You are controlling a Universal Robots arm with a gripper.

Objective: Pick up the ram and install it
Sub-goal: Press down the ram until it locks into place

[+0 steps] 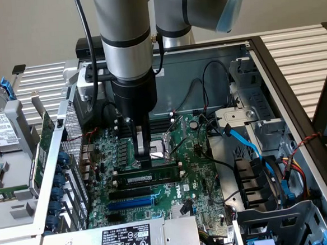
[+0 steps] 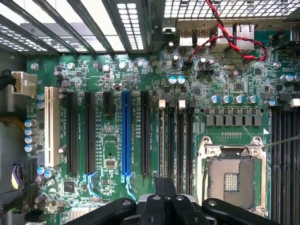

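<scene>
The ram (image 1: 156,175) is a thin green stick with a white label. It stands on edge in a black memory slot on the motherboard (image 1: 198,173), beside the CPU socket (image 1: 164,142). My gripper (image 1: 144,164) comes straight down on its upper edge near the middle, with the fingers still just above it. In the wrist view the gripper (image 2: 165,185) points along the ram's thin edge (image 2: 162,140), in the first of several parallel memory slots. The stick's lower edge is hidden in the slot.
Black slots and a blue expansion slot (image 1: 132,202) lie just in front of the ram. Blue cables (image 1: 249,144) and drive bays crowd the exterior view's right. The power supply (image 1: 124,242) sits at the front. The case wall (image 1: 203,52) and a card bracket frame (image 1: 54,164) enclose the board.
</scene>
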